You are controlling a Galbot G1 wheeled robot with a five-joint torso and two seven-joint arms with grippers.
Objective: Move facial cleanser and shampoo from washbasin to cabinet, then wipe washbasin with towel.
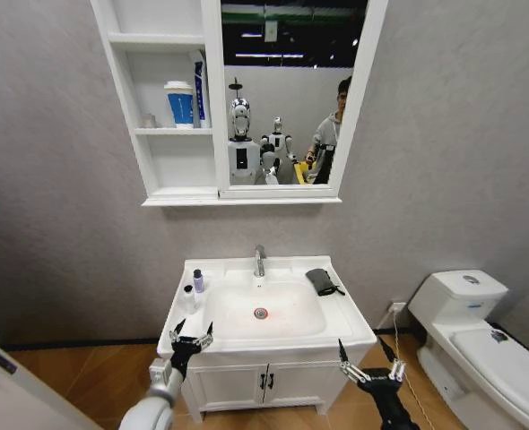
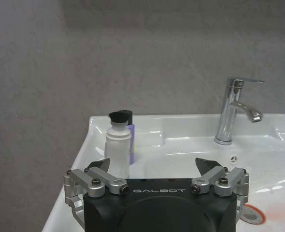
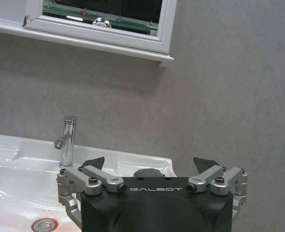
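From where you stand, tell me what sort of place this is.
Most likely a bathroom, perhaps a mock-up one: a white washbasin with a chrome tap, a toilet beside it, and a wall-hung mirror cabinet above, all against a plain grey wall.

Grey wall (image 1: 444, 134), wooden floor (image 1: 94, 381) (toilet (image 1: 480, 340) at right).

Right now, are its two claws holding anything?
Left gripper: open, empty, at the washbasin's front-left edge.
Right gripper: open, empty, at its front-right corner.
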